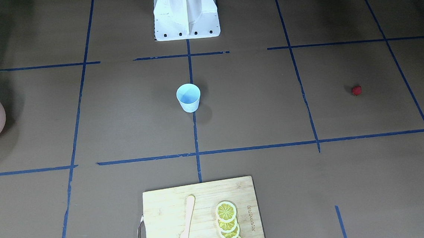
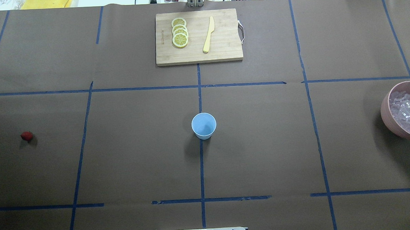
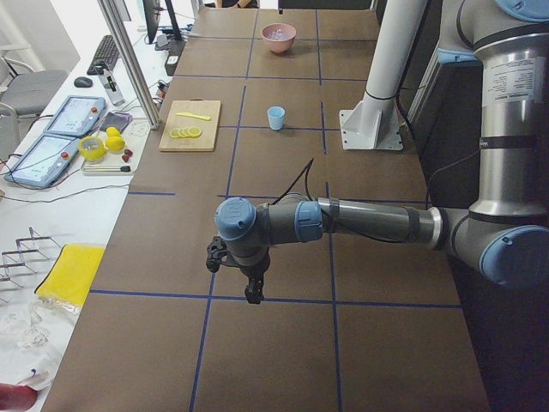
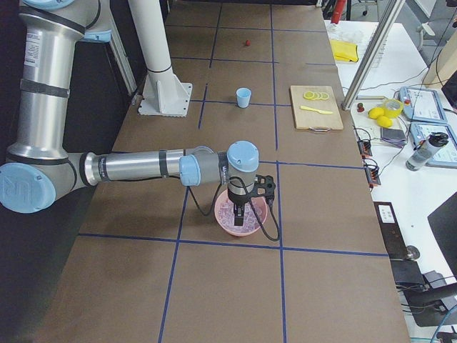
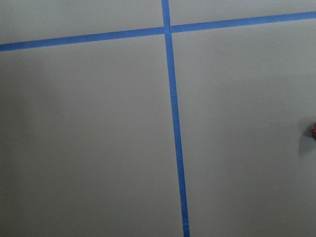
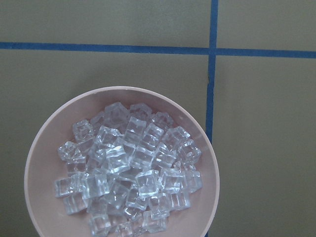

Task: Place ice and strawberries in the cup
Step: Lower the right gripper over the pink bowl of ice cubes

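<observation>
Glassy ice cubes [image 6: 129, 168], round pink bowl [image 6: 42, 165], tapered blue cup [image 2: 203, 126]

Brown paper [image 2: 262, 154] covers the table [image 1: 251, 94], gridded with blue tape lines [image 2: 202, 170]. Alongside stands a white bench [image 3: 43, 219] (tablets [image 3: 81, 114], a keyboard [image 3: 106, 53], a yellow cloth [image 3: 70, 273]) and a grey chair [image 3: 30, 86].

— Behind the left claw [image 3: 252, 295]?
— Dark grey wrist [image 3: 273, 225], pale blue joint caps [image 3: 234, 219], silver tube [image 3: 377, 221] further back, thin black cable [image 3: 296, 178] arching above.
— And behind the right claw [image 4: 239, 218]?
— Same blue caps and silver links [image 4: 136, 168]; black lead [image 4: 216, 196] looped beside.
— Base?
— White flared pedestal [image 1: 186, 16], dark bolt holes [image 1: 180, 34] along the foot.
</observation>
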